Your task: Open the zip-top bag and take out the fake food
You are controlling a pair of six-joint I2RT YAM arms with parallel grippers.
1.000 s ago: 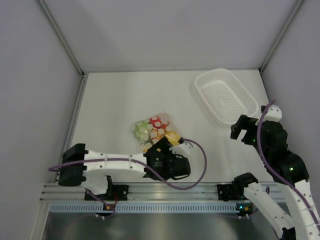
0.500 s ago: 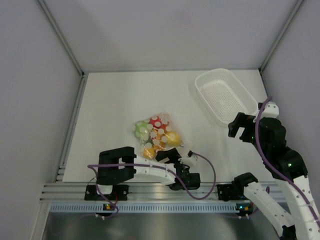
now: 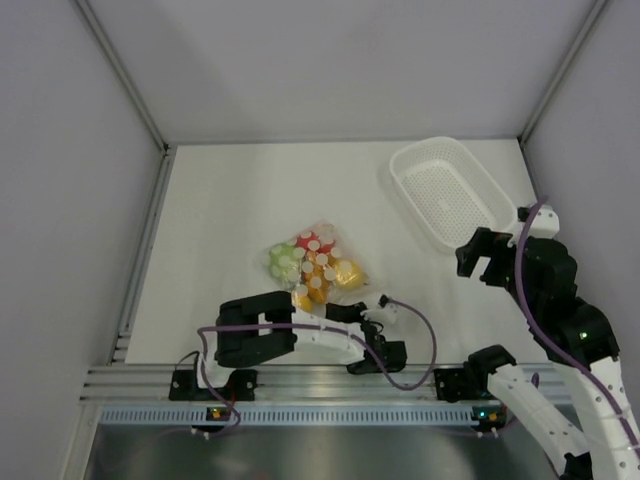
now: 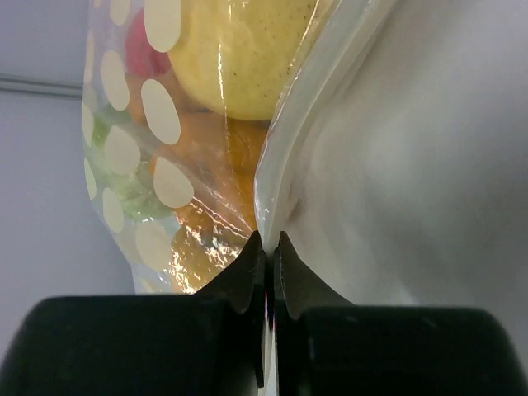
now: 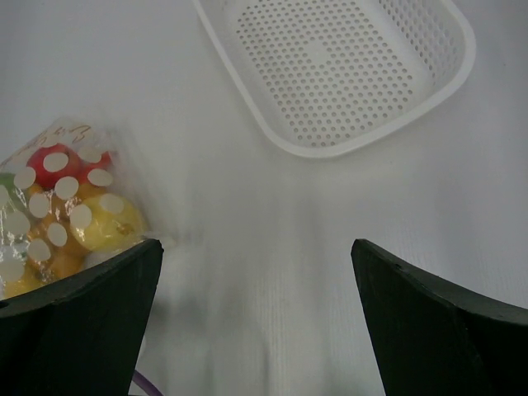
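Lower left of centre in the overhead view, the left arm has folded in close to its base. Its left gripper [image 4: 266, 247], wide apart a second ago, has now snapped together on the clear near edge of the zip-top bag [image 3: 318, 240]. The bag lies flat on the white table [image 3: 230, 220] at mid-frame, still sealed, with the fake food [image 4: 239, 49] packed inside: a yellow lemon, orange pieces, red and pale green. This pinch likely gives one anchor for pulling the mouth open. To the upper right sits an empty white perforated basket [image 3: 445, 195]. At far right the right gripper [image 3: 488, 258] hovers with jaws spread, holding nothing.
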